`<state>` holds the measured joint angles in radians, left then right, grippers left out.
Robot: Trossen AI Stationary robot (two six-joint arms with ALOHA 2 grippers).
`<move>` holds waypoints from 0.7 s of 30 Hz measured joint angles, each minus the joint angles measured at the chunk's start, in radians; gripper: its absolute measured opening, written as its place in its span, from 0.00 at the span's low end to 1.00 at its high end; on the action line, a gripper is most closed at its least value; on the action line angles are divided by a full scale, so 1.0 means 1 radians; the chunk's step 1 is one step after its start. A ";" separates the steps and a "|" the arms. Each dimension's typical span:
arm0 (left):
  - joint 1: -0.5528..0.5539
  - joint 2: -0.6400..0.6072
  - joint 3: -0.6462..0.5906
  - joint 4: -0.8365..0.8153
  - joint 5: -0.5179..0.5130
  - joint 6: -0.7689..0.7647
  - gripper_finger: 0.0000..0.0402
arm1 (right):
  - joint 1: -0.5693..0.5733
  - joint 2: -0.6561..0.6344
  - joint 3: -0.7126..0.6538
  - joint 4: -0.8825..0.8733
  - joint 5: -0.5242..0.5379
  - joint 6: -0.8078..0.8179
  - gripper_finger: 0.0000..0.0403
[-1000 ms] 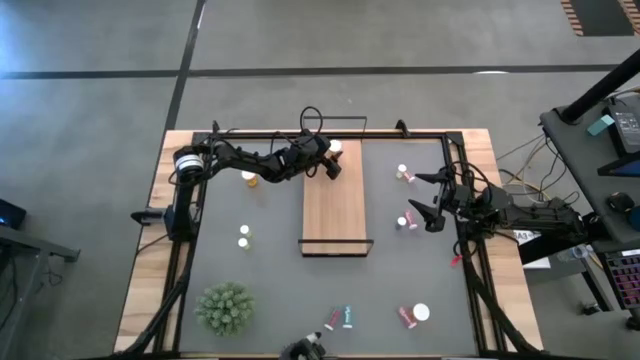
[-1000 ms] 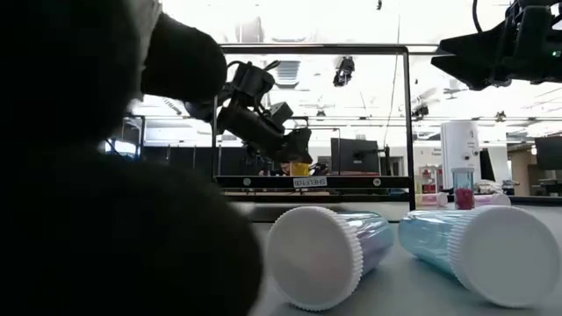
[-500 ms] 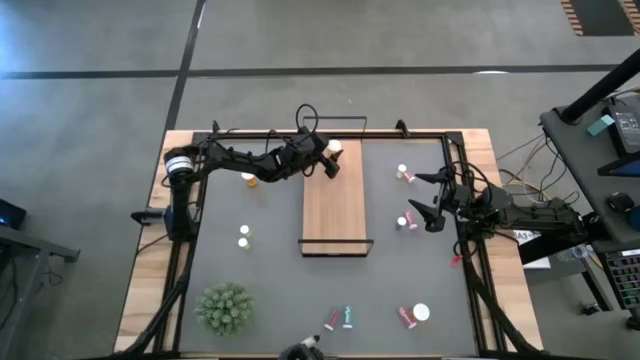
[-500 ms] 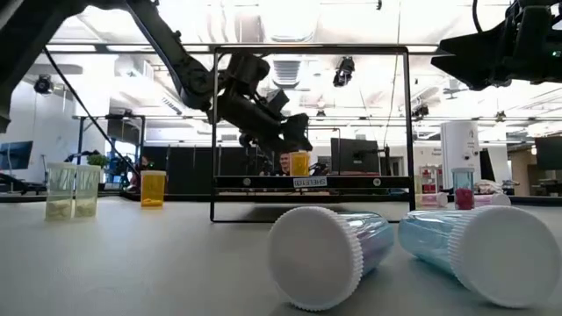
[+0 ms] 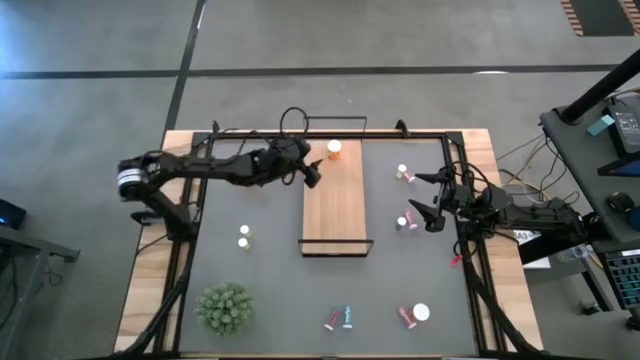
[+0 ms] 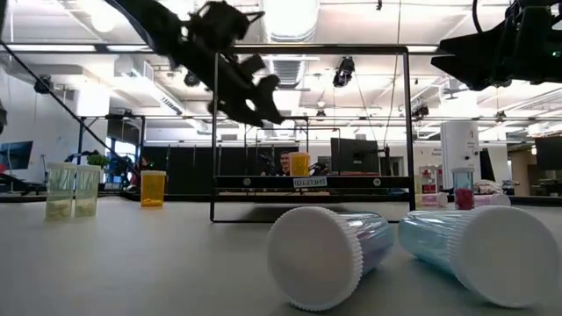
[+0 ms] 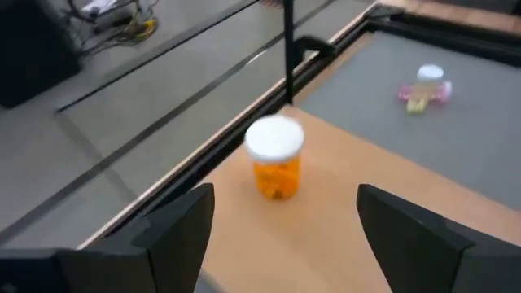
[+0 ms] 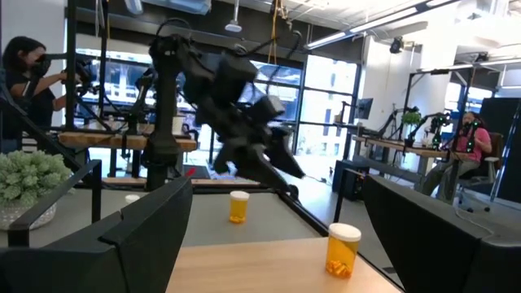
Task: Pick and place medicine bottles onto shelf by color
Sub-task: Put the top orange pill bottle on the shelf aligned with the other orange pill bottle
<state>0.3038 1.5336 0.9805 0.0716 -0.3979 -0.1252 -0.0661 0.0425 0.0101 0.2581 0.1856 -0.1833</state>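
Shelf (image 5: 334,205) far end: orange bottle (image 5: 334,149) upright, just beyond left claw (image 5: 311,174), spread, empty.

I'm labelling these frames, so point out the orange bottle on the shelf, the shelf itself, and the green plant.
orange bottle (image 7: 275,163): left wrist view, on its orange body under the white cap.
shelf (image 5: 334,205): high view, on the bare wood of the board.
green plant (image 5: 225,307): high view, on its spiky top.
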 joint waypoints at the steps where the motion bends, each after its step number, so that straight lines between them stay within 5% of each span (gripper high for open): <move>1: -0.013 -0.030 -0.008 -0.036 -0.019 -0.015 0.71 | 0.000 0.000 0.000 0.000 0.000 0.000 0.87; 12: -0.136 -0.239 -0.192 -0.321 -0.270 -0.420 0.71 | 0.000 0.002 0.000 0.000 0.000 0.000 0.87; 21: -0.207 -0.287 -0.279 -0.515 -0.433 -0.804 0.71 | 0.000 0.004 0.000 0.000 0.000 0.000 0.87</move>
<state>0.0967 1.2467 0.7017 -0.4435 -0.8305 -0.9289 -0.0661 0.0467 0.0097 0.2584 0.1856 -0.1829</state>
